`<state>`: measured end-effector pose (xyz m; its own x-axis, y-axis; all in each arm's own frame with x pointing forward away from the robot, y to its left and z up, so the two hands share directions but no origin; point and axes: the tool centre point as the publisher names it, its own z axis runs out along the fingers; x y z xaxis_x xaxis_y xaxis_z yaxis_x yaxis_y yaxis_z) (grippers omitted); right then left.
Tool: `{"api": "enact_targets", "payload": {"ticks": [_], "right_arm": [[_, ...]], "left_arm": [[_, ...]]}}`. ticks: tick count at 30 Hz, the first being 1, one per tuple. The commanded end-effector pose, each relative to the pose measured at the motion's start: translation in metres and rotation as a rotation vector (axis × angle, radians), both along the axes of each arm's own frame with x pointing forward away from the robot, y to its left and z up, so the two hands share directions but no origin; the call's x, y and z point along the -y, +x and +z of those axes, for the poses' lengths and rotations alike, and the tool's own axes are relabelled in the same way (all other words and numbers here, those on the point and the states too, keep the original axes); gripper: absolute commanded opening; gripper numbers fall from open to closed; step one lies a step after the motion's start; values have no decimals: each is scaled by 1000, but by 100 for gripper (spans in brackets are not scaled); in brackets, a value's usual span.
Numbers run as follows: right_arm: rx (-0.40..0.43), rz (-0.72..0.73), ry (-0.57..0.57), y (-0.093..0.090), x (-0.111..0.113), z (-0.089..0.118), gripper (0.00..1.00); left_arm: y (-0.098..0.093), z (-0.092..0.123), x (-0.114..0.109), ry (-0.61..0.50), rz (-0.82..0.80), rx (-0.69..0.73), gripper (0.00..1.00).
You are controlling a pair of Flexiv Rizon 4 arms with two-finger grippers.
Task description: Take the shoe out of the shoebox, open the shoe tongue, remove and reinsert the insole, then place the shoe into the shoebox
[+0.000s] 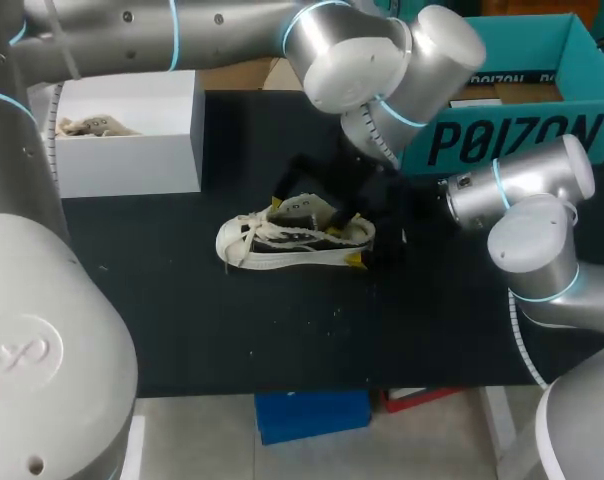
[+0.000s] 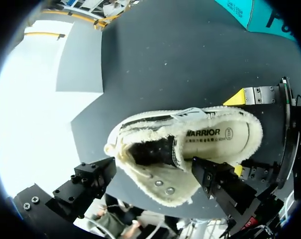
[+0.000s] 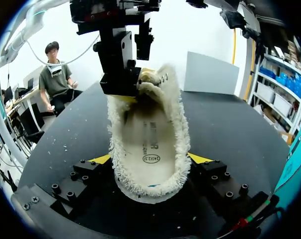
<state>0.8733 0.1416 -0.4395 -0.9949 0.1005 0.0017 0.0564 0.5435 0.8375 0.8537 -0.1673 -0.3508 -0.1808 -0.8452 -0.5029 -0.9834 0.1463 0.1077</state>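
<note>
Clamping the shoe [image 3: 145, 134] by its heel, right end effector [image 3: 150, 159].

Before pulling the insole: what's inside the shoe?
Inside the shoe, the insole shows from heel to midfoot. The toe end is dark, covered by the upper.

Robot laboratory, test station. Two jointed industrial arms, the left arm [image 1: 182, 40] and the right arm [image 1: 527, 185], meet over one black-matted worktop [image 1: 282, 340]. Both have brushed silver casings with pale blue rings at the joints. The worktop carries trial props rather than household or shop goods: a single fleece-lined shoe [image 1: 292, 240] at the middle, a plain white box [image 1: 132, 150] at the far left, and a teal shoebox [image 1: 512, 130] at the far right. Pale specks litter the mat.
</note>
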Motion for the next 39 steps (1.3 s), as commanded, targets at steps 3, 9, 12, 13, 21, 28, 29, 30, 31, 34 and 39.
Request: {"api": "enact_targets", "payload": {"ticks": [3, 9, 12, 13, 21, 28, 29, 30, 31, 34, 39], "right_arm": [[0, -1, 0, 2, -3, -3, 0], [0, -1, 0, 2, -3, -3, 0], [0, -1, 0, 2, -3, -3, 0], [0, -1, 0, 2, -3, -3, 0], [0, -1, 0, 2, -3, -3, 0], [0, -1, 0, 2, -3, -3, 0], [0, -1, 0, 2, -3, -3, 0], [0, -1, 0, 2, -3, -3, 0], [0, -1, 0, 2, -3, -3, 0], [0, -1, 0, 2, -3, -3, 0], [0, -1, 0, 2, -3, -3, 0]], "left_arm": [[-3, -5, -5, 28, 4, 19, 100], [-2, -6, -6, 41, 7, 17, 33], [-3, -7, -5, 48, 5, 14, 0], [-3, -7, -5, 55, 3, 13, 0], [-2, -7, -5, 53, -3, 3, 0], [5, 7, -1, 42, -26, 33, 0], [6, 11, 0, 41, -29, 42, 0], [7, 13, 0, 38, -31, 48, 0], [8, 19, 0, 32, -35, 57, 0], [9, 29, -3, 30, -41, 78, 0], [7, 41, -17, 50, -38, 102, 0]]}}
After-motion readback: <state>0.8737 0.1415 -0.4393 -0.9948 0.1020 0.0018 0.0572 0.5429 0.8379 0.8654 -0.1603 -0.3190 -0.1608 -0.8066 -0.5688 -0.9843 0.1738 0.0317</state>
